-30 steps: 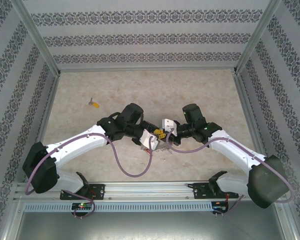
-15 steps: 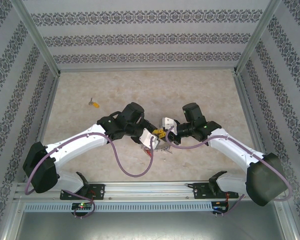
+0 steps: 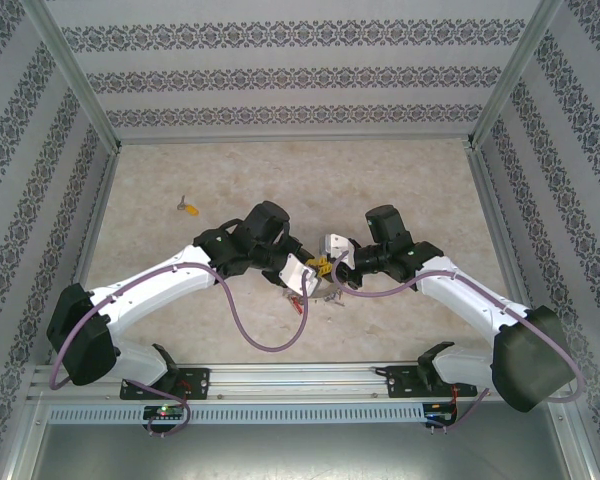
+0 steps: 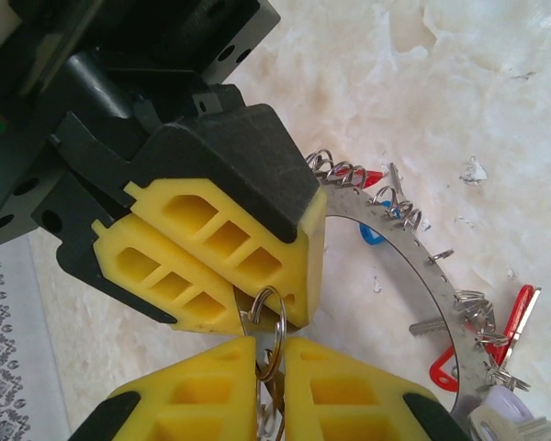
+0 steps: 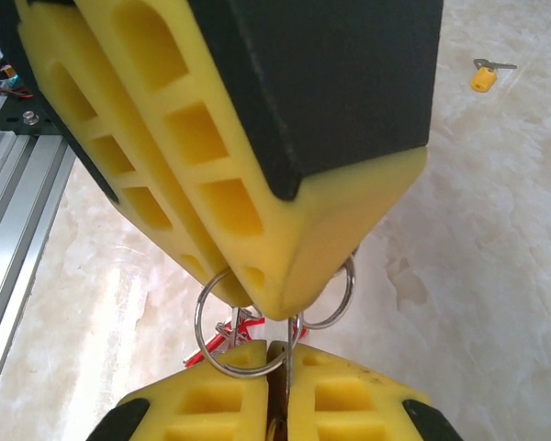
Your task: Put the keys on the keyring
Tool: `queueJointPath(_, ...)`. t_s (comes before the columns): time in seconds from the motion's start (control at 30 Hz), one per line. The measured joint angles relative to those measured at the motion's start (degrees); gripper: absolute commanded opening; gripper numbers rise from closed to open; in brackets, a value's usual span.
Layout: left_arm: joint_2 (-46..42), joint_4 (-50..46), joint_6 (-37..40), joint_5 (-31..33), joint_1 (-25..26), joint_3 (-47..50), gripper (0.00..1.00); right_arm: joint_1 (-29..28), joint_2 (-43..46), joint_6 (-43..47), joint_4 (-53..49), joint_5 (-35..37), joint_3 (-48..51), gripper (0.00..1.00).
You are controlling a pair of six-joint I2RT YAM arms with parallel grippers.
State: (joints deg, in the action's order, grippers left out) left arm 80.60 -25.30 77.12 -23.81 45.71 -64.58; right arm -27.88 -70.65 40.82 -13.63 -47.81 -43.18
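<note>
Pale tabletop (image 3: 400, 180) underlies left tool (image 4: 269, 356) pinching a small wire ring (image 4: 281, 322); right tool (image 5: 277, 354) is pressed together.

The left arm (image 3: 150, 288) and right arm (image 3: 470, 300) are white tubes with black joints. A purple cable (image 3: 268, 350) loops beside each one. The left gripper (image 4: 269, 358) and right gripper (image 5: 277, 354) both have fat yellow fingers (image 4: 202, 390) with box-shaped holes, and black shells (image 4: 230, 156) just behind the jaws. Far back from the jaws sit big dark shoulders (image 3: 525, 365).
</note>
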Motion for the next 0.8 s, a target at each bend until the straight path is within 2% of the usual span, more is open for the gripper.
queueJointPath(0.17,0.2,-1.1,-0.2,-0.3,0.0,-0.7,0.0,0.0,0.0,0.0,-0.2,0.0,-0.1,0.0)
queueJointPath(0.43,1.0,-2.0,-1.1,-1.0,0.0,-1.5,0.0,-0.1,0.0,0.0,-1.0,0.2,-0.1,0.0)
queueJointPath(0.5,1.2,-2.1,-1.4,-1.2,0.0,-1.7,0.09,-0.1,0.0,0.0,-1.3,0.4,-0.1,0.0)
queueJointPath(0.53,1.4,-2.1,-1.7,-1.2,0.0,-1.8,0.11,-0.1,0.0,0.0,-1.4,0.5,-0.1,0.0)
queueJointPath(0.8,2.8,-2.1,-4.0,-2.1,0.0,-2.2,0.11,-0.1,0.0,0.0,-2.2,1.3,-0.1,0.0)
